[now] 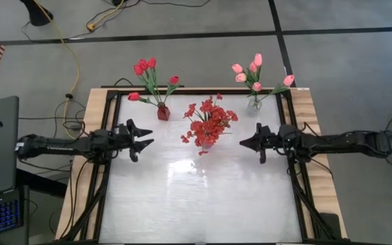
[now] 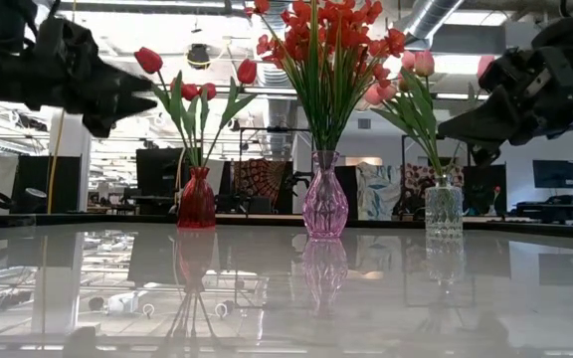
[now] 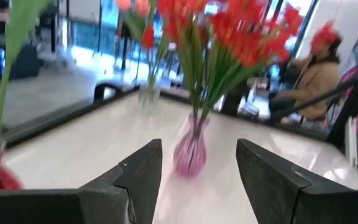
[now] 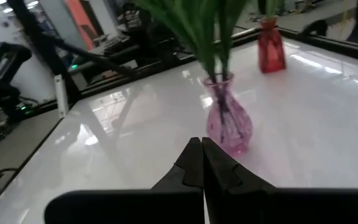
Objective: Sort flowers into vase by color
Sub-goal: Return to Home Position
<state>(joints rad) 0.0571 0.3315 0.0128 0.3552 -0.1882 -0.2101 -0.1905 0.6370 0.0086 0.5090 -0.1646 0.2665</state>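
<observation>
Sorted by colour, red tulips (image 1: 147,71) fill the red vase (image 1: 163,112), red bunches (image 1: 210,121) the purple vase (image 2: 325,204), pink tulips (image 1: 253,72) the clear vase (image 1: 254,104). With none left to carry, both arms flank the purple vase: left gripper (image 1: 143,139) half open and empty, right gripper (image 1: 245,143) closed on nothing

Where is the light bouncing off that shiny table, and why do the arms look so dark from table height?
High view: a white patch of glare sits on the table beside the purple vase. Low view: the table mirrors the three vases, and the bright room behind leaves the left gripper and right gripper as dark shapes. Right wrist view: streaks of glare cross the table.
</observation>
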